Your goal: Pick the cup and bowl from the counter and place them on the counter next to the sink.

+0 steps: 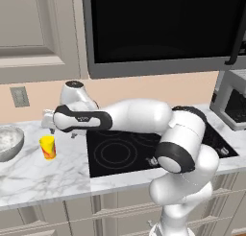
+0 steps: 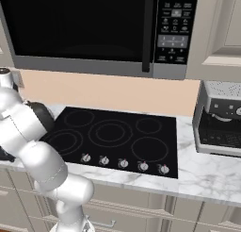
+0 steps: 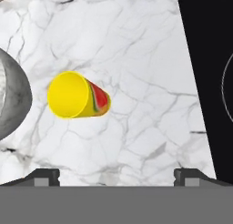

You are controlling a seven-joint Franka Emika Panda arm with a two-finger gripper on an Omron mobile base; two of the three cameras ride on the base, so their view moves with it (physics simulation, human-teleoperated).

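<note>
Standing upright on the marble counter (image 1: 43,175): the yellow cup (image 1: 47,147) with its red-orange patch, between the grey-white bowl (image 1: 8,142) at the left and the black cooktop (image 1: 144,151) at the right, touching neither. Reaching leftward from the base over the cooktop, forearm level, wrist bent down, gripper (image 1: 49,126) hanging above and just behind the cup. Seen from the hand camera looking straight down: cup mouth open and in plain sight, bowl rim curving in at the left edge, cooktop edge at the right. Further off: microwave (image 2: 94,28) overhead, coffee machine on the counter at the right, wall outlet (image 1: 19,96) behind the bowl. Fingers (image 3: 45,176) spread wide apart, gripping nothing, touching nothing.
</note>
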